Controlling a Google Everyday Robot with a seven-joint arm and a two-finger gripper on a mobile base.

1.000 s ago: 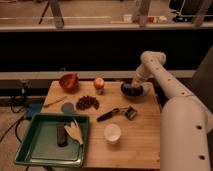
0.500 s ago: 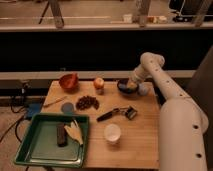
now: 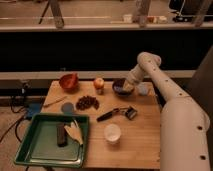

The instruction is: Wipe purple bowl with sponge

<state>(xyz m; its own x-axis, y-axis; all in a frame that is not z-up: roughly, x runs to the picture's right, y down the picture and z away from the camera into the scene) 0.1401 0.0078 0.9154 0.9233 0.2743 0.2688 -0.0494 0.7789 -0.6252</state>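
Note:
The purple bowl (image 3: 120,86) sits at the back of the wooden table (image 3: 135,142), right of centre. My gripper (image 3: 127,86) is at the end of the white arm and reaches down onto the bowl's right rim. A pale blue piece (image 3: 143,89) lies just right of the bowl; I cannot tell whether it is the sponge.
An orange-red bowl (image 3: 69,81) and an apple (image 3: 99,83) stand at the back left. A dark cluster of grapes (image 3: 87,102), a small blue disc (image 3: 67,107), a black-handled tool (image 3: 119,113) and a white cup (image 3: 112,133) lie mid-table. A green tray (image 3: 35,150) fills the front left.
The gripper has shifted slightly left over the purple bowl. Everything else on the table stays in place.

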